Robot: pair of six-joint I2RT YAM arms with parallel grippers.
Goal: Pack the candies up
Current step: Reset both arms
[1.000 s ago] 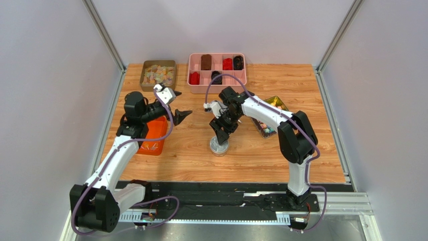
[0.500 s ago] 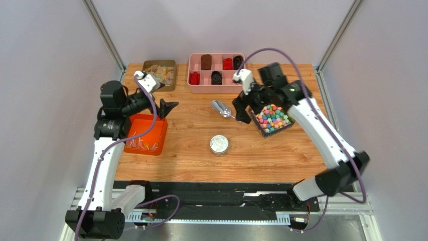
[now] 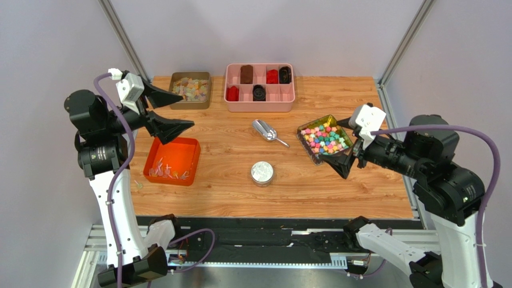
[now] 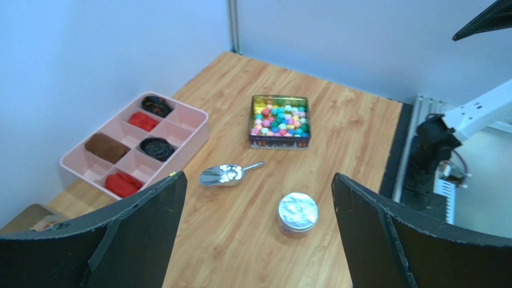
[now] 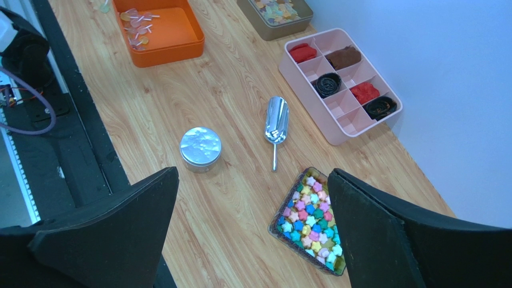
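The candies (image 3: 163,171) are small lollipops lying at the near end of an orange tray (image 3: 184,152) at the table's left. They also show in the right wrist view (image 5: 138,13). My left gripper (image 3: 188,111) is open and empty, raised high above the tray's far side. In the left wrist view the left gripper (image 4: 258,180) has both black fingers wide apart. My right gripper (image 3: 336,144) is open and empty, held high over the table's right side. It frames wood and a tin of star-shaped candies in the right wrist view (image 5: 252,174).
A round tin with a silver lid (image 3: 262,173) stands mid-table, with a metal scoop (image 3: 267,131) lying behind it. A tin of bright star-shaped candies (image 3: 324,137) sits at the right. A pink compartment tray (image 3: 259,110) and a tin of pale gummies (image 3: 190,89) stand at the back.
Both arms have lifted and drawn back to the sides. The right gripper has moved away from the round tin, and the scoop now lies on the table.
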